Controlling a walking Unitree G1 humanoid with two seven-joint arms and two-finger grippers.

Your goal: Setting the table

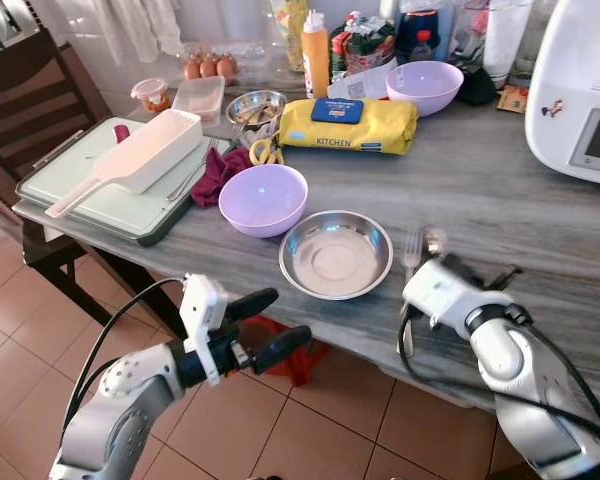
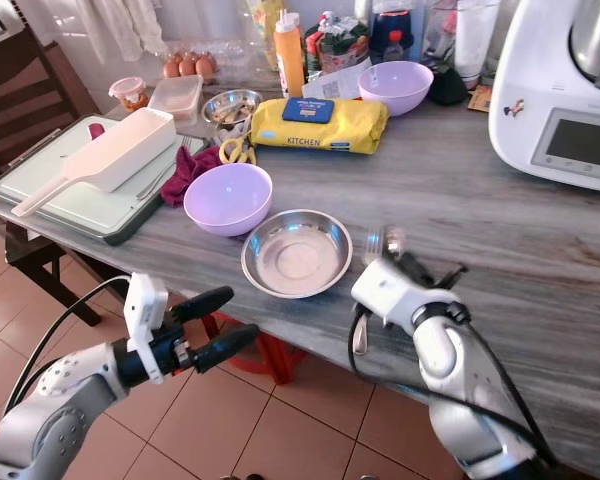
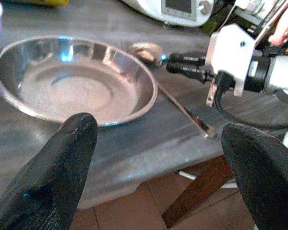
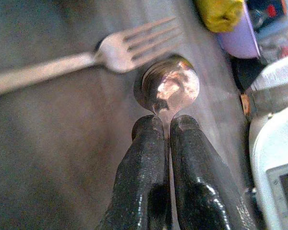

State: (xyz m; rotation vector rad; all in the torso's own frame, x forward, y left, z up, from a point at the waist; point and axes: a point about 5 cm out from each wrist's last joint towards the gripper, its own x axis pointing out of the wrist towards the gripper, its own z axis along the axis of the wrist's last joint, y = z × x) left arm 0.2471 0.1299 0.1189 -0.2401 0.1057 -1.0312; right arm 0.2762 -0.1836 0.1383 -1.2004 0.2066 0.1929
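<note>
Right wrist view: right pincer (image 4: 165, 127) clamped on glossy oval spoon (image 4: 172, 89), beside flat-tined fork (image 4: 125, 48); left pincer (image 1: 268, 320) wide.

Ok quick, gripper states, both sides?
Left gripper: open, holding nothing, just off the table edge.
Right gripper: closed on the spoon, beside the fork.

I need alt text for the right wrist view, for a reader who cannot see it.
The right hand, two black fingers closed, grips a shiny metal spoon by its neck above the grey wooden table. A silver metal fork lies just beyond the spoon's bowl.
</note>
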